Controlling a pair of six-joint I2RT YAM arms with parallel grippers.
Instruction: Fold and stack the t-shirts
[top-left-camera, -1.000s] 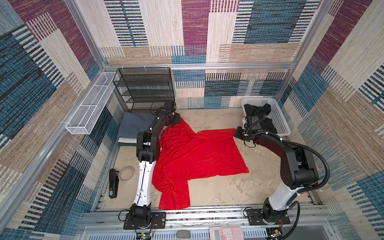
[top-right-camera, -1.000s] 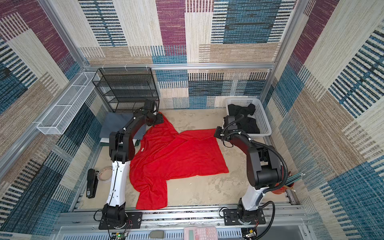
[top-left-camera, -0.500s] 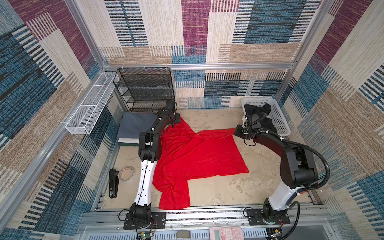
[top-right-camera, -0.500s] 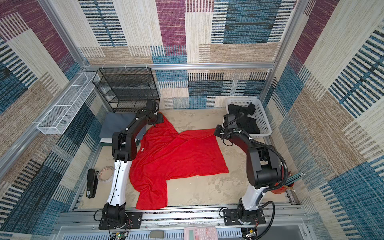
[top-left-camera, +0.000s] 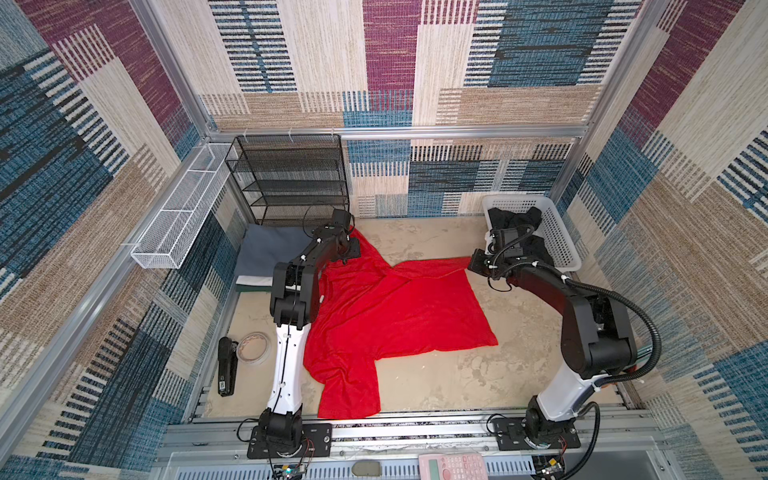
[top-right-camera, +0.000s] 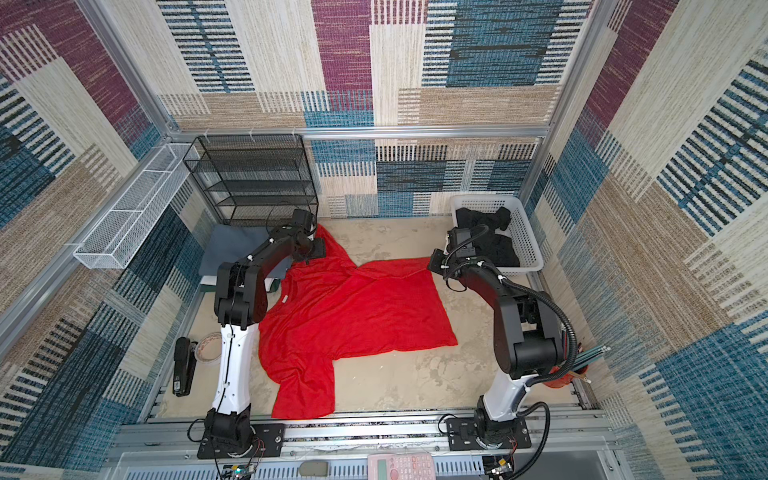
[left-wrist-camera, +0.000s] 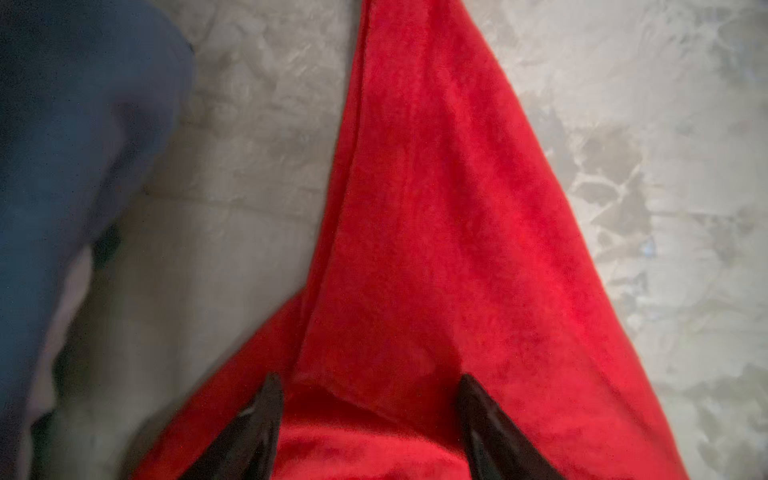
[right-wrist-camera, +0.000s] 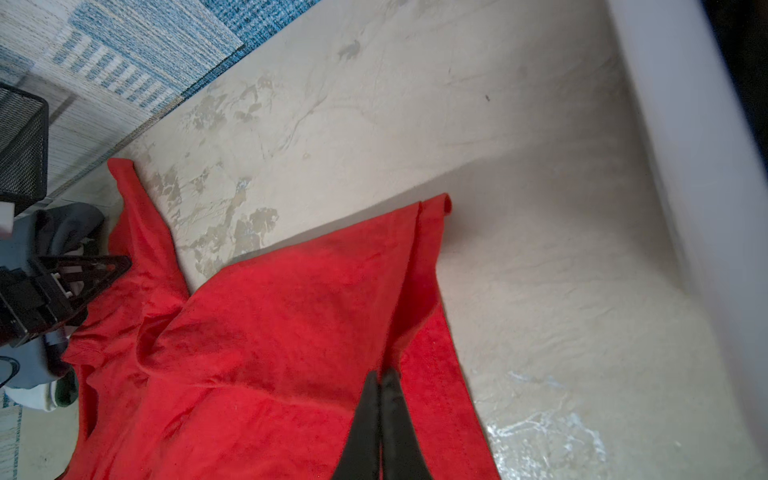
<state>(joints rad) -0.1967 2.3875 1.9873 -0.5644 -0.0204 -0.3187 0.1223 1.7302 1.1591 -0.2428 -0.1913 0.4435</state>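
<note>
left gripper (left-wrist-camera: 369, 379): jaws wide, over red t-shirt (top-left-camera: 395, 316) edge, gripping nothing | right gripper (right-wrist-camera: 380, 374): pinched shut on its hem corner | red t-shirt between grippers | white basket (top-left-camera: 561, 245) just beside right gripper

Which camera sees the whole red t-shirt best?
A top view: nearly all of the red t-shirt shows there, body, sleeve and hem together. The left wrist view shows only one pointed fold. The right wrist view shows one corner and some crumpled cloth.
</note>
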